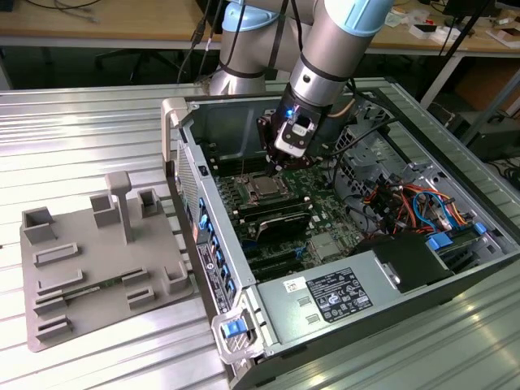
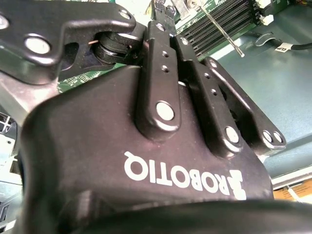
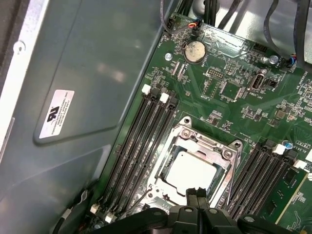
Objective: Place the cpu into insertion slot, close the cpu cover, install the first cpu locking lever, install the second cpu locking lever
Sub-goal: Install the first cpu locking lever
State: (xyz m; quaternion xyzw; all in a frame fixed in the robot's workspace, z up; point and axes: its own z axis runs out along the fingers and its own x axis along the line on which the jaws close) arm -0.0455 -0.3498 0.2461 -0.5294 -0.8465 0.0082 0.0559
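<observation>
In the first wrist view the cpu (image 3: 190,171) lies flat in the insertion slot (image 3: 168,168), its silver-grey top facing up. The cpu cover (image 3: 207,142), a silver frame, lies down around it. A thin metal locking lever runs along one side of the socket, and the other lever sticks out away from it. One lever rod (image 2: 222,29) also stands out past the fingers in the second wrist view. My gripper (image 3: 197,194) is shut with nothing in it, just above the socket's near edge. The exterior view has the gripper (image 1: 272,169) over the socket (image 1: 264,188) inside the open computer case.
Long black memory slots (image 3: 141,141) flank the socket on both sides. A coin battery (image 3: 195,50) sits further along the green board. The grey case wall (image 3: 87,73) rises close beside the slots. A power supply (image 1: 333,296), bundled cables (image 1: 406,203) and a grey fixture (image 1: 97,252) are nearby.
</observation>
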